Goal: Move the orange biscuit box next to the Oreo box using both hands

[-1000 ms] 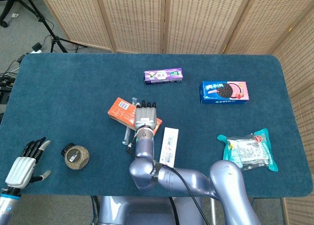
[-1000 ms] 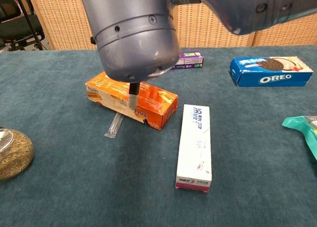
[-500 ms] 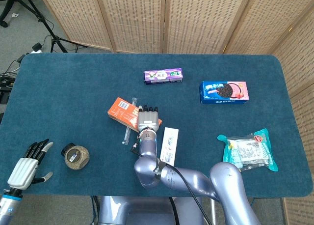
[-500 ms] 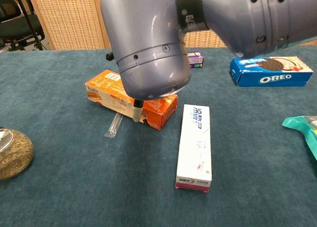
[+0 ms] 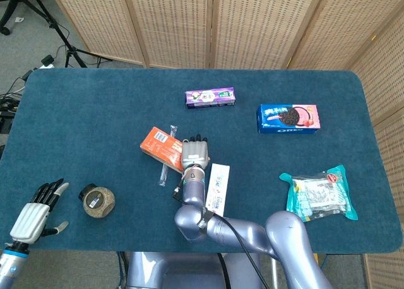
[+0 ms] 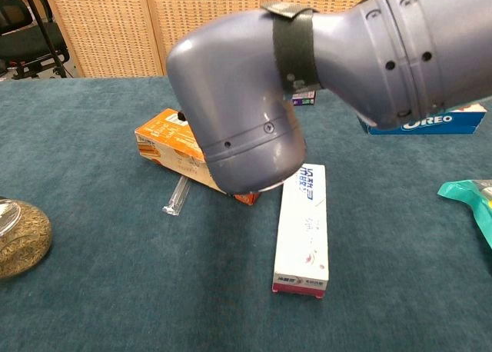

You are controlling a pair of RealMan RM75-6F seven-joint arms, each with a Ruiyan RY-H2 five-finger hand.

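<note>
The orange biscuit box [image 5: 159, 144] lies left of the table's middle, also seen in the chest view as the orange biscuit box [image 6: 164, 140]. My right hand [image 5: 194, 153] rests back-up over the box's right end, fingers stretched toward the far side, and I see no grip. In the chest view my right arm [image 6: 254, 98] hides that end and the hand. The Oreo box [image 5: 288, 118] lies far right, well apart; only a strip of the Oreo box [image 6: 430, 123] shows below the arm. My left hand [image 5: 35, 214] hovers at the near left edge, fingers apart, empty.
A white carton [image 5: 218, 187] lies just right of my right forearm. A clear plastic stick [image 5: 165, 169] lies by the orange box. A purple box [image 5: 210, 98] is at the back, a jar [image 5: 96, 199] near the left hand, a green packet [image 5: 319, 192] at the right.
My right hand has slid rightward over the orange box toward its right end, and the arm now blocks more of the chest view. The left hand has barely moved.
</note>
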